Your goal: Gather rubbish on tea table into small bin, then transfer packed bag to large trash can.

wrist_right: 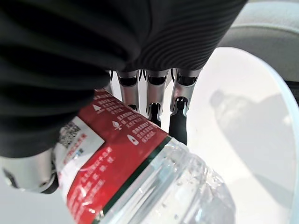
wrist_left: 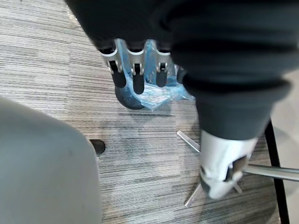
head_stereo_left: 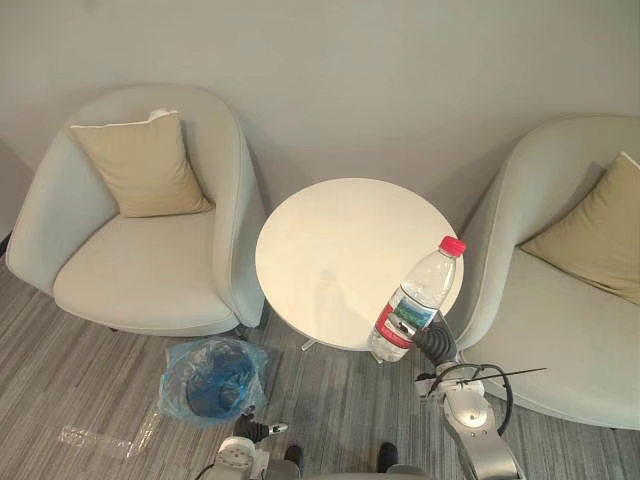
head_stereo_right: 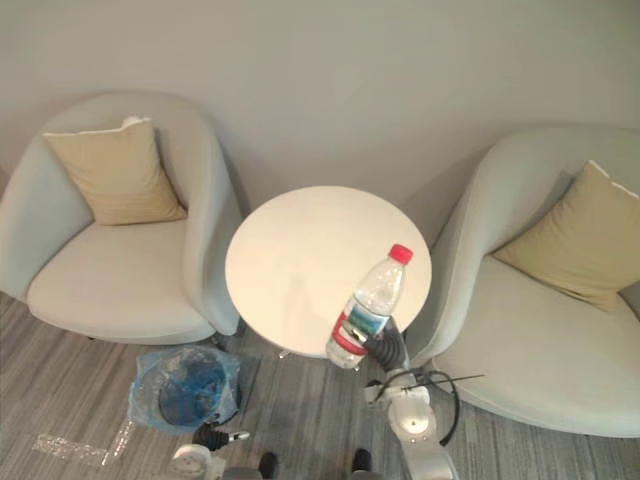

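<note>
Within right hand (head_stereo_left: 435, 342), red-labelled bottle (head_stereo_left: 416, 298)

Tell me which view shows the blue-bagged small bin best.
The left eye view: the small bin shows whole on the floor beside the table. The right eye view is similar. The left wrist view catches part of its blue bag past the left hand. The right wrist view faces the bottle in the right hand.

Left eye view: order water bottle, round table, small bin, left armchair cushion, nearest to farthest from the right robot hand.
1. Water bottle, held in the right robot hand.
2. Round table, just beyond.
3. Small bin, floor, left.
4. Cushion, far left armchair.
</note>
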Controlling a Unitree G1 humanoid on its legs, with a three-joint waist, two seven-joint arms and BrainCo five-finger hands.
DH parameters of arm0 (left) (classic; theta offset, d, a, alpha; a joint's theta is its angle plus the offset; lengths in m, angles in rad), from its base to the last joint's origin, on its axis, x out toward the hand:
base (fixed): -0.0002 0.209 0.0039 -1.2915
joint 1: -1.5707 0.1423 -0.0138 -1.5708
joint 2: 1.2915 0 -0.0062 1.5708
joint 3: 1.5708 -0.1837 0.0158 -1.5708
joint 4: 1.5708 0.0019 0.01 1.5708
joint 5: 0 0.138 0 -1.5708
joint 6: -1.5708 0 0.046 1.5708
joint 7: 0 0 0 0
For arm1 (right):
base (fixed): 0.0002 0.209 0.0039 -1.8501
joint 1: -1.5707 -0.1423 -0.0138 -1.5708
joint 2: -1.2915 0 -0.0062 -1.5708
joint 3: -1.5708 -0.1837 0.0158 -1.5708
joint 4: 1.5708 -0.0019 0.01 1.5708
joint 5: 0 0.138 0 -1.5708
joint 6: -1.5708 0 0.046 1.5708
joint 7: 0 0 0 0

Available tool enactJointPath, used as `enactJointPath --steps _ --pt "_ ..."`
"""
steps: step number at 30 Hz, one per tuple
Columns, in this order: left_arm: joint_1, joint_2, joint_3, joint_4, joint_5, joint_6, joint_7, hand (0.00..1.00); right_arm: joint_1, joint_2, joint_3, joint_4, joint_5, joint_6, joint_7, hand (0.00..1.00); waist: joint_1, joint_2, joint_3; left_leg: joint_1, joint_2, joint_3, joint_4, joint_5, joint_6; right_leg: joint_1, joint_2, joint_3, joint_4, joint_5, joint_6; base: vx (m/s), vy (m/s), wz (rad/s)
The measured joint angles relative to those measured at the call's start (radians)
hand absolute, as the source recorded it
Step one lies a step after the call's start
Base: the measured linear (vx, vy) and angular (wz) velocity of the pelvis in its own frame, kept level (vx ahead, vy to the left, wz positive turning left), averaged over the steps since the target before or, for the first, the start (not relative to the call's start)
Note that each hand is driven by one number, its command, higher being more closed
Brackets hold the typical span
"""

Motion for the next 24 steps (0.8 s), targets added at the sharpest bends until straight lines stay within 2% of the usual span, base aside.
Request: enactJointPath --steps 3,4,5,6,7,8,9,10,11,13,15,16,17,18,19,20,21,22,24 --pt "0.001 -0.017 0.003 -0.019 0.001 -0.001 0.001 0.00 -0.056 -0.014 0.015 -0.001 -0.017 0.000 -0.013 1.00 0.014 0.020 0.004 -0.063 -0.009 0.007 0.001 0.067 -0.003 -0.036 -0.016 -0.067 0.049 -0.024 -0.009 -0.10 -0.027 0.94" --pt "0.001 -0.018 0.001 -0.028 0.002 -0.003 0.001 0.00 -0.091 -0.017 0.019 -0.001 -0.041 0.000 -0.022 1.00 0.019 0.021 0.005 -0.098 -0.025 0.055 0.006 0.119 0.011 -0.069 -0.034 -0.088 0.095 -0.050 -0.023 -0.19 0.026 1.01" --pt "0.001 -0.019 -0.006 -0.037 0.011 -0.002 0.000 0.00 -0.122 -0.017 0.020 -0.002 -0.042 0.000 -0.026 1.00 0.014 0.014 0.004 -0.094 -0.042 0.117 -0.083 0.226 0.045 -0.088 -0.067 -0.132 0.119 -0.068 -0.052 -0.15 0.028 1.04" --pt "0.000 -0.016 -0.008 -0.041 0.015 -0.001 0.000 0.00 -0.131 -0.014 0.018 -0.004 -0.043 -0.001 -0.027 1.00 0.016 0.007 0.008 -0.093 -0.039 0.174 -0.091 0.207 0.053 -0.095 -0.082 -0.166 0.122 -0.065 -0.047 -0.13 0.078 1.18" --pt "-0.003 -0.021 -0.009 -0.039 0.025 0.000 -0.002 0.00 -0.152 -0.024 0.008 -0.003 -0.049 -0.001 -0.029 1.00 0.014 0.020 0.003 -0.102 -0.021 0.339 -0.017 0.134 0.090 -0.103 -0.096 -0.214 0.140 -0.067 -0.046 0.00 0.095 1.22" --pt "-0.001 -0.021 -0.023 -0.038 0.041 0.002 -0.005 0.00 -0.159 -0.025 -0.009 -0.004 -0.060 -0.001 -0.042 1.00 0.003 0.019 0.004 -0.079 -0.002 0.510 0.016 0.062 0.109 -0.095 -0.116 -0.264 0.149 -0.071 -0.036 0.00 0.095 1.27" --pt "0.002 -0.021 -0.032 -0.038 0.043 0.002 -0.006 0.00 -0.159 -0.025 -0.018 -0.004 -0.062 -0.001 -0.046 1.00 -0.005 0.019 0.004 -0.059 0.006 0.551 0.006 0.054 0.097 -0.089 -0.119 -0.276 0.152 -0.074 -0.030 0.07 0.071 1.25" --pt "0.011 -0.025 -0.040 -0.039 0.057 0.002 -0.007 0.00 -0.159 -0.028 -0.040 -0.004 -0.077 -0.001 -0.059 1.00 -0.021 0.032 0.000 -0.019 0.020 0.577 -0.053 0.046 0.059 -0.081 -0.103 -0.306 0.156 -0.060 -0.008 0.03 0.110 0.95" --pt "0.004 -0.017 -0.043 -0.040 0.061 0.004 -0.009 0.00 -0.158 -0.015 -0.063 0.009 -0.078 0.004 -0.072 1.00 -0.021 0.023 0.006 0.006 0.006 0.544 -0.113 0.078 0.061 -0.067 -0.105 -0.326 0.147 -0.042 -0.006 0.01 0.144 0.85" --pt "0.002 0.002 -0.048 -0.041 0.061 0.002 -0.016 0.00 -0.148 0.010 -0.068 0.019 -0.079 0.008 -0.075 1.00 -0.021 -0.011 0.007 0.013 -0.015 0.515 -0.123 0.087 0.073 -0.054 -0.119 -0.323 0.153 -0.041 0.001 -0.04 0.127 0.47" --pt "0.002 0.008 -0.066 -0.040 0.061 0.002 -0.016 0.00 -0.146 0.012 -0.049 0.023 -0.079 0.010 -0.073 1.00 -0.021 -0.023 0.011 0.033 -0.043 0.505 -0.124 0.066 0.092 -0.062 -0.171 -0.318 0.243 -0.069 0.022 -0.01 0.158 0.22" --pt "0.004 0.008 -0.072 -0.036 0.059 0.001 -0.016 0.00 -0.142 0.011 -0.035 0.029 -0.079 0.011 -0.071 1.00 -0.022 -0.019 0.015 0.051 -0.059 0.492 -0.123 0.056 0.104 -0.080 -0.210 -0.300 0.332 -0.089 0.011 0.00 0.158 0.18" --pt "0.005 0.007 -0.076 -0.031 0.058 -0.001 -0.016 0.00 -0.136 0.011 -0.030 0.030 -0.079 0.012 -0.070 1.00 -0.024 -0.011 0.017 0.054 -0.068 0.470 -0.120 0.043 0.119 -0.108 -0.235 -0.263 0.424 -0.103 -0.031 -0.03 0.143 0.35" --pt "0.005 0.007 -0.077 -0.024 0.056 0.000 -0.016 0.00 -0.123 0.012 -0.027 0.030 -0.079 0.012 -0.070 1.00 -0.038 -0.004 0.021 0.061 -0.071 0.431 -0.116 0.036 0.130 -0.170 -0.238 -0.158 0.554 -0.118 -0.093 0.01 0.090 0.64" --pt "0.006 0.009 -0.075 -0.020 0.052 0.001 -0.015 0.00 -0.106 0.013 -0.022 0.030 -0.080 0.012 -0.069 1.00 -0.049 0.004 0.023 0.069 -0.062 0.384 -0.110 0.031 0.136 -0.218 -0.172 -0.024 0.614 -0.174 -0.055 0.05 0.055 0.80" --pt "0.005 0.018 -0.074 -0.020 0.045 0.001 -0.015 0.00 -0.097 0.013 -0.020 0.030 -0.081 0.013 -0.067 1.00 -0.054 0.004 0.027 0.068 -0.053 0.367 -0.110 0.031 0.137 -0.239 -0.119 0.047 0.621 -0.203 -0.036 0.07 0.002 0.83" --pt "0.004 0.025 -0.067 -0.020 0.036 0.001 -0.015 0.00 -0.091 0.014 -0.019 0.032 -0.086 0.014 -0.063 1.00 -0.059 -0.003 0.032 0.070 -0.048 0.357 -0.114 0.030 0.139 -0.261 -0.066 0.094 0.603 -0.222 -0.034 0.08 -0.041 0.72" --pt "-0.002 0.030 -0.059 -0.019 0.032 0.002 -0.016 0.00 -0.092 0.015 -0.019 0.034 -0.093 0.015 -0.060 1.00 -0.061 -0.016 0.043 0.078 -0.048 0.351 -0.120 0.030 0.139 -0.277 -0.022 0.116 0.539 -0.220 -0.035 0.07 -0.046 0.58" --pt "-0.006 0.029 -0.046 -0.018 0.032 0.005 -0.017 0.00 -0.092 0.017 -0.019 0.042 -0.106 0.014 -0.053 1.00 -0.063 -0.021 0.049 0.077 -0.048 0.330 -0.112 0.029 0.138 -0.293 0.022 0.129 0.424 -0.184 -0.036 0.10 -0.070 0.43"
